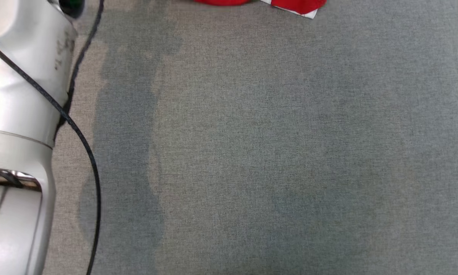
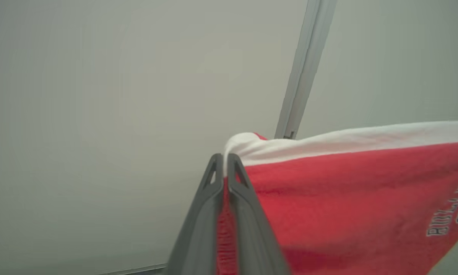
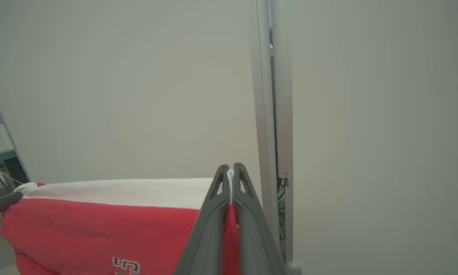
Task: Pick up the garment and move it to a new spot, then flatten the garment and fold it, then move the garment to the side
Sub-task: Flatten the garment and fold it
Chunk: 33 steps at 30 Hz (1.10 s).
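Currently my left pincer (image 2: 225, 158) and right pincer (image 3: 231, 170) are clamped on the red garment (image 2: 347, 183), lifted; placing, flattening and folding are not yet done.

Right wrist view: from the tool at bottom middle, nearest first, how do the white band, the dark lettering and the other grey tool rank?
1. White band: pinched in the right tool itself.
2. Dark lettering: lower left, on the red garment.
3. Left tool: far left, at the garment's other corner.
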Available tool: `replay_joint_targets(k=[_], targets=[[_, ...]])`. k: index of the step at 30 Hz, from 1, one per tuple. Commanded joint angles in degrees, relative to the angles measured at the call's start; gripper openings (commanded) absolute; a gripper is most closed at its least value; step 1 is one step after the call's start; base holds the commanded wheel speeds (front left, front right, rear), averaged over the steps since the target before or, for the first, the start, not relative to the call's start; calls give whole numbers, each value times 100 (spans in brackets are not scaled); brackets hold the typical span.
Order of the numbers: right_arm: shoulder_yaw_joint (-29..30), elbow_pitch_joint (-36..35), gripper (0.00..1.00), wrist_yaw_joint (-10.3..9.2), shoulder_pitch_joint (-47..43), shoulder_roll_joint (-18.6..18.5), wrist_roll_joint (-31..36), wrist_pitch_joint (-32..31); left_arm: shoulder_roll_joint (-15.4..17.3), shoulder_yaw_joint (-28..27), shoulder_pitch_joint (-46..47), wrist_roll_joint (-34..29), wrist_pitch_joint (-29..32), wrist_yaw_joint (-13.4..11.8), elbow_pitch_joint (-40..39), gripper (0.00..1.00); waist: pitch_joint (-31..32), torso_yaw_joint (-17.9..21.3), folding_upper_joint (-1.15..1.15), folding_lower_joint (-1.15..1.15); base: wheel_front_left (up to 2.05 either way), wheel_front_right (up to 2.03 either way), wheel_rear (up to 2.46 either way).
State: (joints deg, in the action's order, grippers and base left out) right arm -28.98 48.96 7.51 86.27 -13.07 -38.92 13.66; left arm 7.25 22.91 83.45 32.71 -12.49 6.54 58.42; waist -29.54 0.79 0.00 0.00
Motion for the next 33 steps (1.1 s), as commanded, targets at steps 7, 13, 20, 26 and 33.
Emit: replay_joint_targets(k=[7,13,20,26,33], targets=[[-388,-85,0,-3,-1125,-138,-559,157,-124,-144,-858,347,-271,88,234,0,78,-11,0,0,0,0,0],[174,-974,0,-4,-3078,-320,-505,153,-50,-683,-2488,294,-282,84,-711,0,430,-35,0,0,0,0,0],[779,-2325,0,-8,-5461,-248,-157,153,-91,-913,-4282,-245,-284,88,-1973,0,820,-92,0,0,0,0,0],[1056,-3033,0,-9,-6730,-172,83,154,-17,-1092,-5440,-602,-285,-20,-2911,0,1101,-18,0,0,0,0,0],[1283,-3856,0,-10,-8100,-61,424,22,199,-1159,-7142,-765,-236,-308,-4153,0,1621,150,0,0,0,0,0]])
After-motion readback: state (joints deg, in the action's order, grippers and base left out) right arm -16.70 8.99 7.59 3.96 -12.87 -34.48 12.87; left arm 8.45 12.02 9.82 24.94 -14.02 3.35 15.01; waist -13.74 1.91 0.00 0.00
